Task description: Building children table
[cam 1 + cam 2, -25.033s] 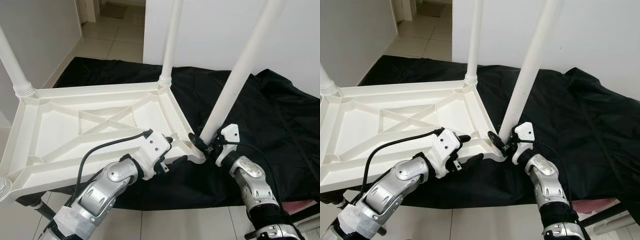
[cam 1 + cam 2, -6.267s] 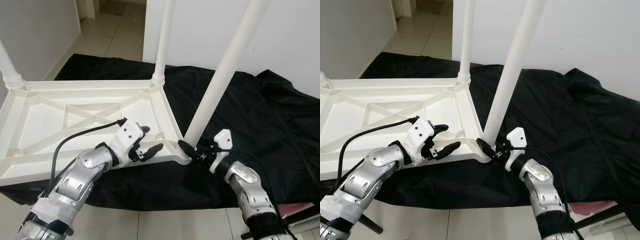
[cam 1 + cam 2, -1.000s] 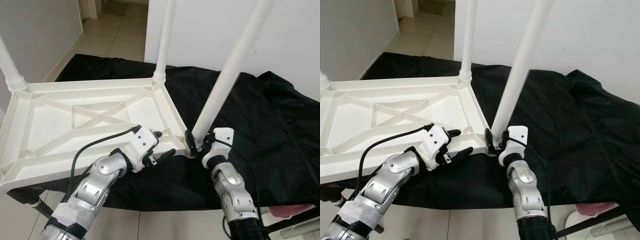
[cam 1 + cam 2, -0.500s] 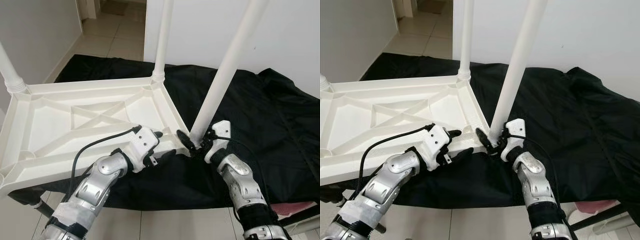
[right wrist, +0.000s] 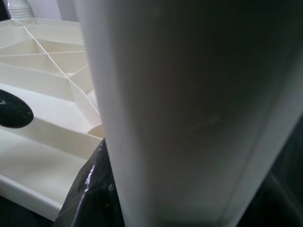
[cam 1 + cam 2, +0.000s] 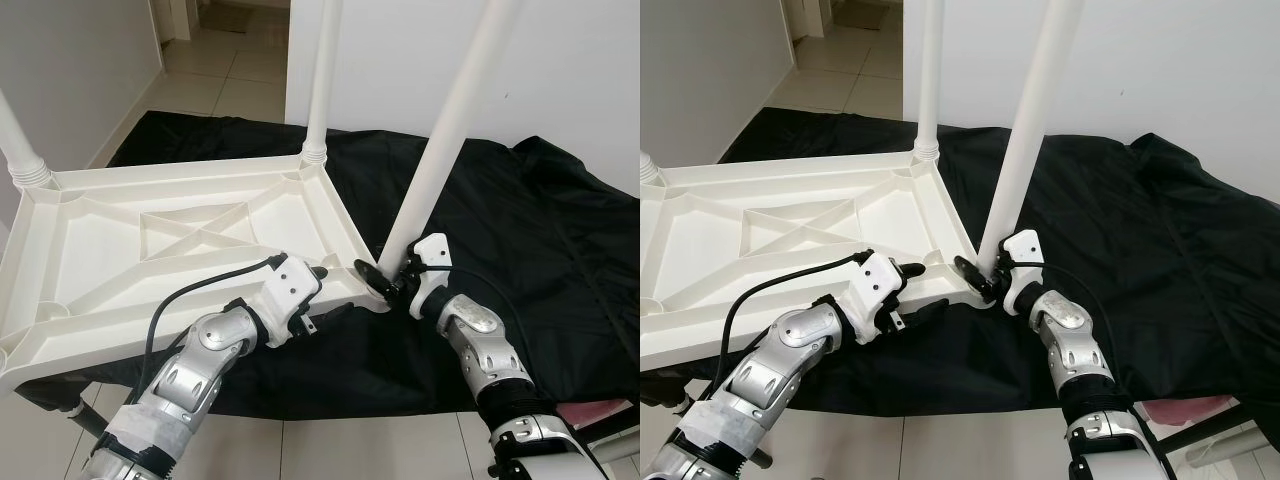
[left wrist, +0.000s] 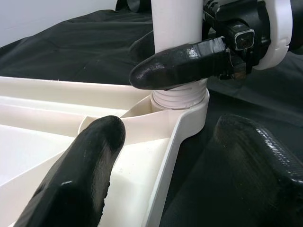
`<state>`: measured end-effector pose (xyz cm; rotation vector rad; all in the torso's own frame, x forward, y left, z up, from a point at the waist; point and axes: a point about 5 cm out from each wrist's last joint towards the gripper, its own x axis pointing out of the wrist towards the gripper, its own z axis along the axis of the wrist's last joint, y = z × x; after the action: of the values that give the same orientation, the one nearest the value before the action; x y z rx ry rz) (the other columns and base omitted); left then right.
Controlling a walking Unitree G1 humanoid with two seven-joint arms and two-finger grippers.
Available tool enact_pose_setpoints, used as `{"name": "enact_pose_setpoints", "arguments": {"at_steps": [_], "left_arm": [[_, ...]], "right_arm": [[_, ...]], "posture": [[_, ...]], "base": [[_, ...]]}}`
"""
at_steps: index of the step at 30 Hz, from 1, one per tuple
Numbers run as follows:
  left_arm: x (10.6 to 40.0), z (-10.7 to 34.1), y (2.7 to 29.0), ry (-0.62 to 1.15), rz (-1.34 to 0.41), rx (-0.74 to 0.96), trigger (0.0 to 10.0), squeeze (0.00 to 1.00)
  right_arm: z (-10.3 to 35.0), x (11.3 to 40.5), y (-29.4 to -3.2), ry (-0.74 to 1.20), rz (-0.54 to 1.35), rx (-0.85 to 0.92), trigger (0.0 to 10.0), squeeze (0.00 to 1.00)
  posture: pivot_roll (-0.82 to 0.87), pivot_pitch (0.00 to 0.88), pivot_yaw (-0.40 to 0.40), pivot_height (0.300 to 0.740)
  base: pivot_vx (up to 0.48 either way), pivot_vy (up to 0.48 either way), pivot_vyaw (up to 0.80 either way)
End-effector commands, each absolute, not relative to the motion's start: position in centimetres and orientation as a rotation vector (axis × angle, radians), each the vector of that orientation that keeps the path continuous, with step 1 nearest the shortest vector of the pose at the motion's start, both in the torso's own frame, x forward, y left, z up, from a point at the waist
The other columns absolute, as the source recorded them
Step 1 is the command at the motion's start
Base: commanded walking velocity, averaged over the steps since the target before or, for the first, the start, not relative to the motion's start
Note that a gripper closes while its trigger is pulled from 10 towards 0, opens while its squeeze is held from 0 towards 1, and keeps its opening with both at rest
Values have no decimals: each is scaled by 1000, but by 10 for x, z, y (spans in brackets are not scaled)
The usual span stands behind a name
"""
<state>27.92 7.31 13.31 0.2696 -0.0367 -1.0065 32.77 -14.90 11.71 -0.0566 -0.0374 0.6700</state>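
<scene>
One white plastic tabletop (image 6: 150,240) lies upside down in front of me on a black cloth (image 6: 520,230), ribs facing up. I count three legs standing in it: one at the far left corner (image 6: 18,140), one at the far right corner (image 6: 322,80), and the near right one (image 6: 445,140), which leans away to my right.

My right gripper (image 6: 385,280) is clamped on the near right leg just above its threaded foot, one finger (image 7: 177,66) on each side of the tube. My left gripper (image 6: 318,292) has its fingers apart, straddling the near rim of the tabletop close beside that same corner: the upper finger (image 7: 80,170) rests over the rim inside the tray, the lower one (image 7: 260,156) sits below the edge against the cloth.

Pale floor tiles (image 6: 330,450) show beyond the cloth's near edge. Beyond the cloth a white wall (image 6: 590,70) stands close behind the legs; to the far left a tiled passage (image 6: 230,60) runs open.
</scene>
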Motion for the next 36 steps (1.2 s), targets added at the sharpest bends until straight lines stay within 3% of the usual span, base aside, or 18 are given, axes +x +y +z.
{"name": "enact_pose_setpoints", "arguments": {"at_steps": [1, 4, 5, 6, 7, 28, 33, 36], "left_arm": [[274, 131, 69, -22, -1078, 281, 10000, 0], [274, 131, 69, -19, -1081, 283, 10000, 0], [274, 131, 69, -18, -1081, 285, 10000, 0], [274, 131, 69, -18, -1081, 285, 10000, 0], [275, 131, 69, -18, -1081, 284, 10000, 0], [277, 133, 68, -26, -1085, 280, 10000, 0], [277, 134, 68, -29, -1085, 278, 10000, 0], [278, 135, 68, -34, -1079, 275, 10000, 0]], "right_arm": [[107, 325, -152, 9, 675, -68, 0, 0], [106, 324, -153, 10, 665, -56, 0, 0], [106, 324, -153, 3, 653, -45, 3686, 0], [106, 324, -153, 3, 653, -45, 3686, 0], [107, 324, -154, 1, 626, -27, 10000, 0], [113, 319, -149, -55, 109, 90, 10000, 0], [113, 315, -142, -55, -65, 134, 10000, 0], [117, 312, -121, -46, -144, 215, 10000, 0]], "posture": [[18, 0, -82, 740], [16, 0, -82, 740], [16, 0, -82, 740], [16, 0, -82, 740], [14, 0, -83, 740], [6, 0, -84, 740], [2, 0, -82, 740], [4, 0, -88, 740]], "base": [[0, 0, 0], [0, 0, 0], [0, 0, 0], [0, 0, 0], [0, 0, 0], [0, 0, 0], [0, 0, 0], [0, 0, 0]]}}
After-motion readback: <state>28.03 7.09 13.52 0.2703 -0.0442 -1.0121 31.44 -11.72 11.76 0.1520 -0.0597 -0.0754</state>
